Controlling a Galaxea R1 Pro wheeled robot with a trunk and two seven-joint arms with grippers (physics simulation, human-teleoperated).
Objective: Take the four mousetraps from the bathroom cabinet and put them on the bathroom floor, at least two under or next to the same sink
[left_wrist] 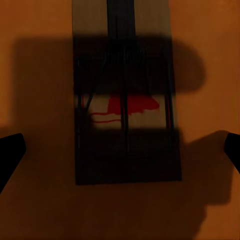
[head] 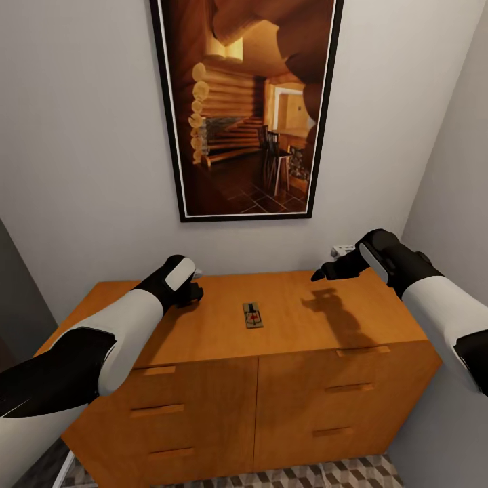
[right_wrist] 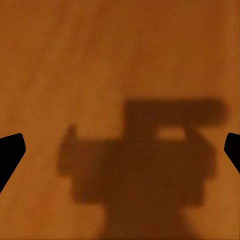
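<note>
**Two traps on the cabinet top, both grippers spread above it**

The cabinet (head: 271, 379) is the landmark here – orange-brown wood, two columns of drawers w/ bar handles, set against a pale wall under a tall framed picture (head: 247, 108) of a log interior. A strip of cube-patterned bathroom floor (head: 325, 474) shows at the cabinet's foot.

A mousetrap (head: 253, 315) lies flat on the cabinet top, roughly mid-width, a little nearer the front edge than the wall. Red mark and dark wire visible on its tan board.

Left gripper (head: 196, 288) sits low over the cabinet top toward the left end, apart from that trap. In the left wrist view, a mousetrap (left_wrist: 127, 117) lies right below the gripper – in shadow, red mark and wires clear – and the two black fingertips (left_wrist: 10, 152) stand wide apart on either side, not touching it.

Right gripper (head: 325, 271) hangs above the cabinet top toward the right rear, its shadow falling on the wood. In the right wrist view its fingertips (right_wrist: 11, 150) are also spread wide, w/ bare wood and shadow between them; nothing held.

A white camera sits on the right gripper's wrist just above the cabinet's rear right.
</note>
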